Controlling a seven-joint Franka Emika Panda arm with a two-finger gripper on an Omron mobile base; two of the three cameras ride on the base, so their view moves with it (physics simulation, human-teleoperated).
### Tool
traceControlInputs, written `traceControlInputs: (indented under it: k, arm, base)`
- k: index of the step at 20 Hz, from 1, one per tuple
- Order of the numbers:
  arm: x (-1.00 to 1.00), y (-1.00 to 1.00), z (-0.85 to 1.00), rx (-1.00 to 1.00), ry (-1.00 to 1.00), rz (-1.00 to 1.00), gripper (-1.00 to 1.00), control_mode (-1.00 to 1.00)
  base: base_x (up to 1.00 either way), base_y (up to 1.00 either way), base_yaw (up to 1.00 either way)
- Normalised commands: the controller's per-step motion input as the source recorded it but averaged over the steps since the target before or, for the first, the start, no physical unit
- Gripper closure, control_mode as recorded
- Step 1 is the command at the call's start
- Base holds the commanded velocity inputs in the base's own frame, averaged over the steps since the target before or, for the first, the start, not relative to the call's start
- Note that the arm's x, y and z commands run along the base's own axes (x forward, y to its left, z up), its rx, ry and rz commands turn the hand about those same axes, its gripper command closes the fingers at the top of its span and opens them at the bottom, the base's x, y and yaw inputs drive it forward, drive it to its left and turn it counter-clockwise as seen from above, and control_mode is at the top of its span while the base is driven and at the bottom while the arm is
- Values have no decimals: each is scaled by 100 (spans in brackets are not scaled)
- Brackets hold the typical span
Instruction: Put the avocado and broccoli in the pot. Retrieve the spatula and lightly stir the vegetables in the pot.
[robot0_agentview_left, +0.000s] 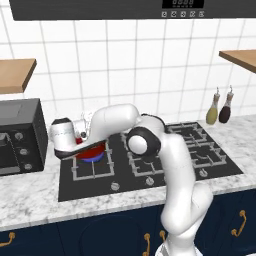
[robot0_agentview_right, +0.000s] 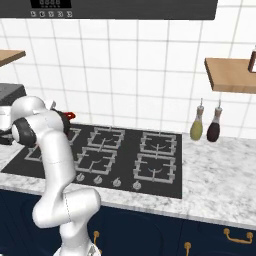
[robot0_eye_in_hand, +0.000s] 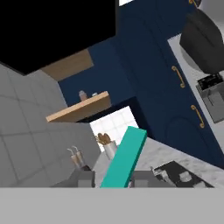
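Teal is what sits nearest the hand camera: the handle of the spatula rises between the two dark tips of the gripper, which look pressed against its sides, so I read it as pinched, though how firmly I cannot tell. In the left base view the white hand reaches out sideways over the rear left burner of the black hob, and under it a strip of the red pot shows above a blue flame. From the right base view only a red loop handle of that pot peeks past the arm. Farther back stand the microwave on the left and two bottles by the tiled wall on the right. If the hold on the thin handle is loose, the tool could slip or twist while stirring; a low sweep could also knock the pot rim. The spatula's head, the vegetables and the pot's inside are hidden by the hand, so whether both lumps are in the pot cannot be told.
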Motion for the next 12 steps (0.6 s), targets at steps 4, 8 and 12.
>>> traceControlInputs:
  k: [4,8,12]
  arm:
    - [6,-32,69,-35,27,-20,100,-100]
    - [-14,18,96,-17,27,-14,100,-100]
    - [0,57,99,-9,29,-20,100,-100]
  base:
    - [0,0,0]
    - [0,0,0]
    - [0,0,0]
